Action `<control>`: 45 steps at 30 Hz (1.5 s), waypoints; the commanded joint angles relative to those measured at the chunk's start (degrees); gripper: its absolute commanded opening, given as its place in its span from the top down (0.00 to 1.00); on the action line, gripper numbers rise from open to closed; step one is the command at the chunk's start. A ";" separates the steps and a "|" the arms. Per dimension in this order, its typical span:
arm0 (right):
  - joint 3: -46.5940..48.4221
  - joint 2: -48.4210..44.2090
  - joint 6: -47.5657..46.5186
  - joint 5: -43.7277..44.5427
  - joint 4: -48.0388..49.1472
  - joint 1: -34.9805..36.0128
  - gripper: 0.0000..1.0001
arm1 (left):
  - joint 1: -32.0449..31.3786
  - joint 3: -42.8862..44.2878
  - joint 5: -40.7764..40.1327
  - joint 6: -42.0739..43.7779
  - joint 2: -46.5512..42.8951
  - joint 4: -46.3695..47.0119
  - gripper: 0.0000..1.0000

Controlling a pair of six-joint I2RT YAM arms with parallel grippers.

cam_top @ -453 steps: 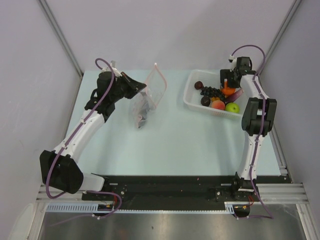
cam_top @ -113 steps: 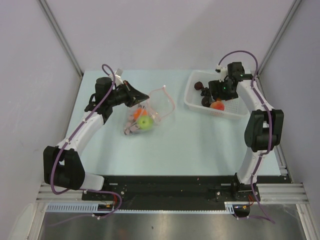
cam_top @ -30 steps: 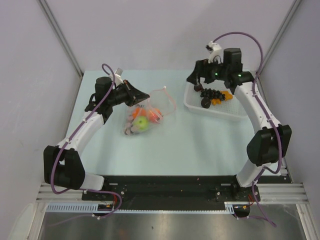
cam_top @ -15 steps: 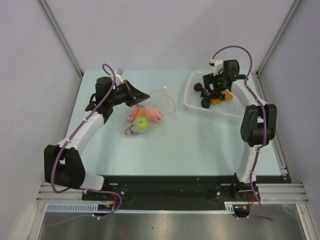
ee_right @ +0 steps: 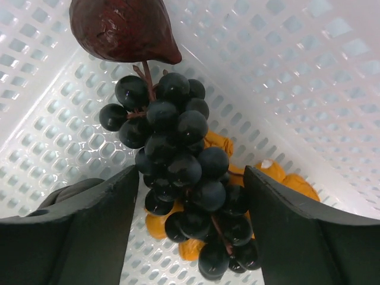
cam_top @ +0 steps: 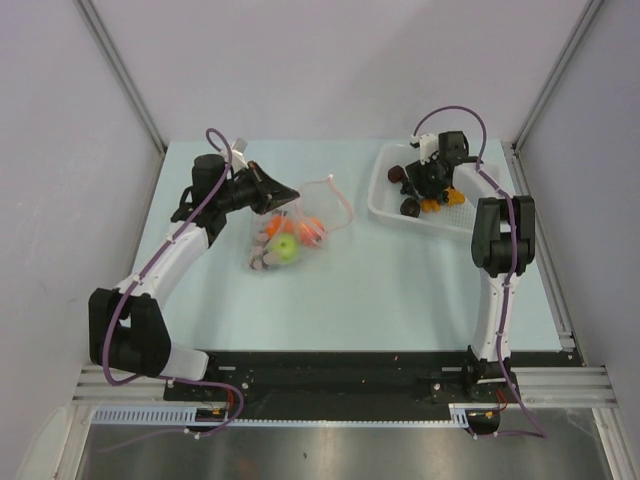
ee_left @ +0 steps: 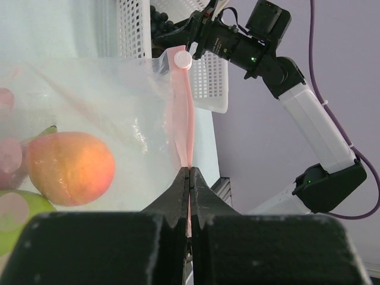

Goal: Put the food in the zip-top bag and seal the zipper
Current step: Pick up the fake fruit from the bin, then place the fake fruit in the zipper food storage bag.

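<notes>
The clear zip-top bag (cam_top: 305, 215) lies on the table, left of centre. My left gripper (cam_top: 290, 194) is shut on its pink-red zipper strip (ee_left: 184, 119), jaws pressed together at the strip (ee_left: 189, 170). Inside the bag are an orange ball (cam_top: 276, 228), a green apple (cam_top: 287, 246), a peach-red fruit (ee_left: 70, 168) and a pink piece (cam_top: 261, 259). I cannot make out the grey fish. My right gripper (ee_right: 191, 173) is open, down in the basket, one finger either side of the dark grape cluster (ee_right: 178, 154).
The white perforated basket (cam_top: 442, 221) stands at the back right. It also holds a dark red-brown fruit (ee_right: 122, 27), another dark piece (cam_top: 409, 207) and orange pieces (ee_right: 297, 185) under the grapes. Grey walls close in the table on both sides.
My right gripper has moved left in the basket, around the grapes. The left gripper has moved down a little and the bag now has fruit in it.
</notes>
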 commanded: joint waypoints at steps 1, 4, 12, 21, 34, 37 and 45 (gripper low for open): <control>0.96 0.74 -2.34 1.18 2.19 -0.03 0.29 | -0.03 2.29 0.35 1.16 0.17 0.66 1.00; 1.66 0.66 -3.04 1.80 2.36 -0.21 0.46 | -0.03 2.38 0.35 1.16 0.26 0.57 1.00; 1.40 -7.33 -3.83 -0.48 0.70 -1.79 0.88 | -0.03 2.64 0.26 1.77 -0.44 -0.39 1.00; 2.63 -19.98 1.07 -8.30 -3.00 -2.23 1.00 | -0.03 2.99 0.44 1.86 -0.97 -0.48 1.00; -4.83 -35.89 14.01 -29.14 -5.89 13.75 1.00 | -0.12 2.56 1.23 0.72 -1.06 1.10 1.00; -7.29 -36.08 13.40 -28.79 -8.87 19.47 1.00 | -0.12 2.56 1.49 0.81 -1.41 1.10 1.00; -0.72 -26.35 11.72 -29.83 -16.87 24.40 1.00 | -0.29 1.15 2.11 1.07 -2.02 1.71 1.00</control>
